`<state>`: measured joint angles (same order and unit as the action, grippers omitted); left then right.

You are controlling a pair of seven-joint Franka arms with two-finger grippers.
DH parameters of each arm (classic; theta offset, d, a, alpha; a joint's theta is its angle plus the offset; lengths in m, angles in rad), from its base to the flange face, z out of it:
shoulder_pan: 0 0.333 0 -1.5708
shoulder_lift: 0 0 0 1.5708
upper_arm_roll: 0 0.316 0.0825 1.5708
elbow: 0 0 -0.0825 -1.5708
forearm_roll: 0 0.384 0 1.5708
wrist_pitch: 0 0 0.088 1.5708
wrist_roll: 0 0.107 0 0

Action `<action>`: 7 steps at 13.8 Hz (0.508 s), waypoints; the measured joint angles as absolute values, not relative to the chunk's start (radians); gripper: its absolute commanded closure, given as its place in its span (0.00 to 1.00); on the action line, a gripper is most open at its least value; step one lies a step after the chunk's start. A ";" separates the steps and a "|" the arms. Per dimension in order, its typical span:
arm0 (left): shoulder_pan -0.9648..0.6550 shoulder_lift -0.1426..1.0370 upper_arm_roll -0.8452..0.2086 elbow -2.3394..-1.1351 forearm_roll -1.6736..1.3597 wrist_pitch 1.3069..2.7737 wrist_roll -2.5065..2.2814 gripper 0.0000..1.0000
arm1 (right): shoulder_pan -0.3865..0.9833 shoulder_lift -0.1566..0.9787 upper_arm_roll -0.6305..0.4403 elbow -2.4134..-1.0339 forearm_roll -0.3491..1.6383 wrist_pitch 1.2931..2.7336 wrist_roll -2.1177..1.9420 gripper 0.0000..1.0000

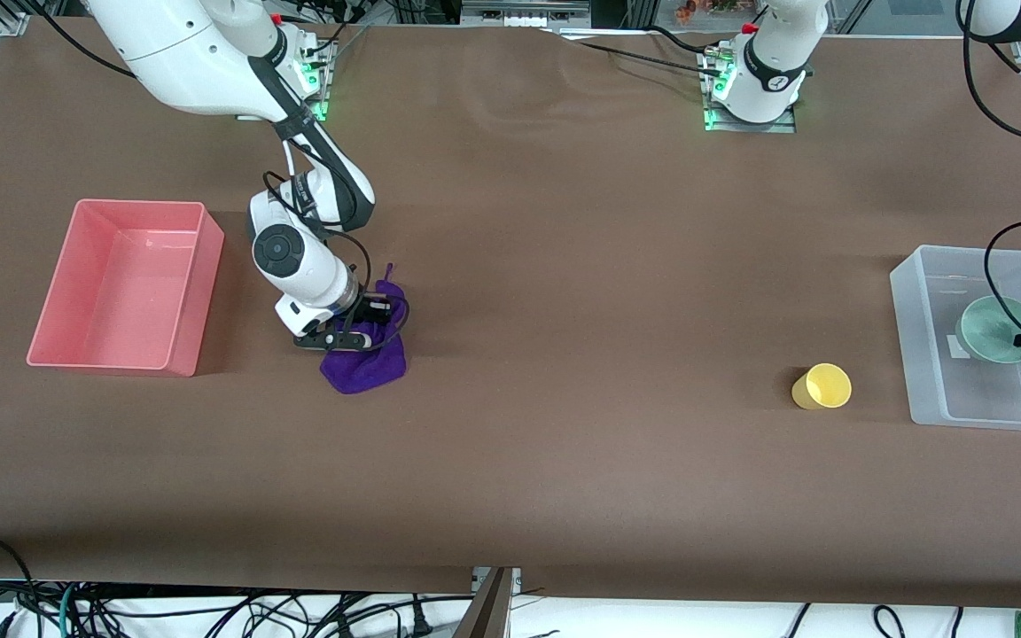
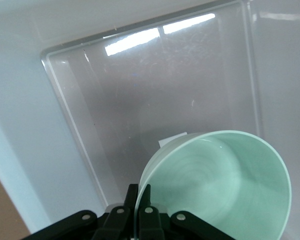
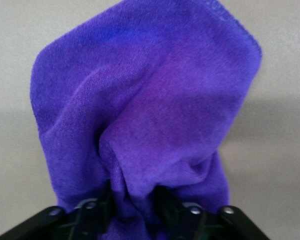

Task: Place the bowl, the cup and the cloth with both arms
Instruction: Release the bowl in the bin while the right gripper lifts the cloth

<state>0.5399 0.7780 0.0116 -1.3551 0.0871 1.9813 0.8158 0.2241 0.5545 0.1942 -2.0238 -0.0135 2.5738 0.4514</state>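
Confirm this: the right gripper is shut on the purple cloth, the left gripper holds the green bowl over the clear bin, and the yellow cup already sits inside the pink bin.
Two things are wrong: the cup is not in the pink bin. The front view shows it on the table beside the clear bin. And the right gripper is still closing on the cloth. The rest holds: left gripper grips the bowl.

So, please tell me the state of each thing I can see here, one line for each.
bowl: held by its rim, tilted, over the clear bin.
cloth: bunched, between the right gripper's open fingers.
cup: standing upright on the table, untouched.
clear bin: open.
pink bin: open, nothing in it.
left gripper: shut on the bowl.
right gripper: still closing on the cloth.
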 measured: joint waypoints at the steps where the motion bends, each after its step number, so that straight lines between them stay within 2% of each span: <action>1: 0.540 0.789 0.011 -1.355 0.087 2.006 0.816 0.67 | 0.224 0.555 0.194 -2.020 -0.013 2.572 0.451 1.00; 2: 0.540 0.799 0.011 -1.355 0.087 2.023 0.817 0.01 | 0.224 0.555 0.193 -2.013 -0.013 2.563 0.451 1.00; 4: 0.540 0.806 0.008 -1.352 0.087 2.033 0.818 0.00 | 0.223 0.554 0.188 -1.979 -0.014 2.501 0.451 1.00; 7: 0.539 0.793 -0.002 -1.313 0.087 2.023 0.818 0.00 | 0.211 0.532 0.166 -1.878 -0.022 2.321 0.430 1.00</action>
